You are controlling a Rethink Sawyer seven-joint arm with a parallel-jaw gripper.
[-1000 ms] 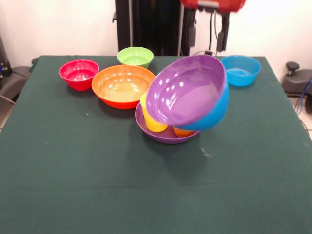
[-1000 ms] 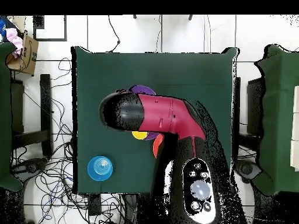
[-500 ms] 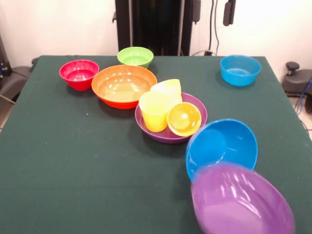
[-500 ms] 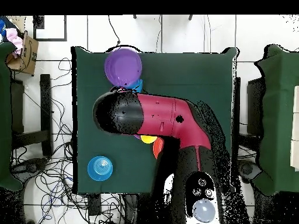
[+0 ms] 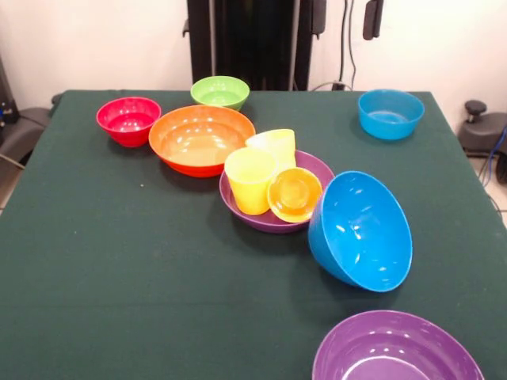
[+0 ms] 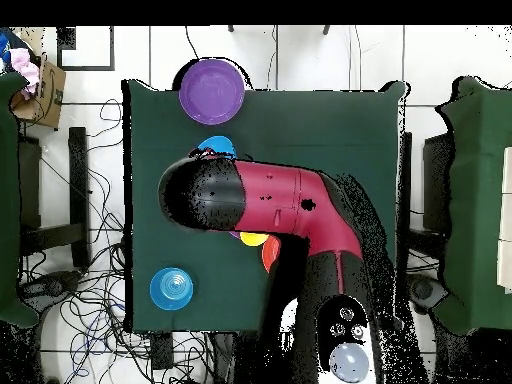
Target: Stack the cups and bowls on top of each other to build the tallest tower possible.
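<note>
A large purple bowl (image 5: 320, 171) sits mid-table and holds the cups: a yellow cup (image 5: 250, 180) upright, a second yellow one (image 5: 274, 145) tilted behind it, and an orange cup (image 5: 294, 194) on its side with its mouth facing the camera. A large blue bowl (image 5: 360, 229) leans on its side just right of them. A second large purple bowl (image 5: 396, 348) sits upright at the near edge and also shows in the overhead view (image 6: 211, 90). No pile stands. The red arm (image 6: 270, 200) hangs over the table and hides the gripper.
A large orange bowl (image 5: 201, 139), a small red bowl (image 5: 128, 119) and a small light green bowl (image 5: 219, 91) stand at the back left. A small blue bowl (image 5: 390, 113) stands at the back right. The black pedestal (image 5: 238, 39) is behind the table.
The large purple and blue bowls slid off the cups. The purple one rolled to the near edge and settled upright. The blue one came to rest tilted on its side. The arm rose out of the front view.
</note>
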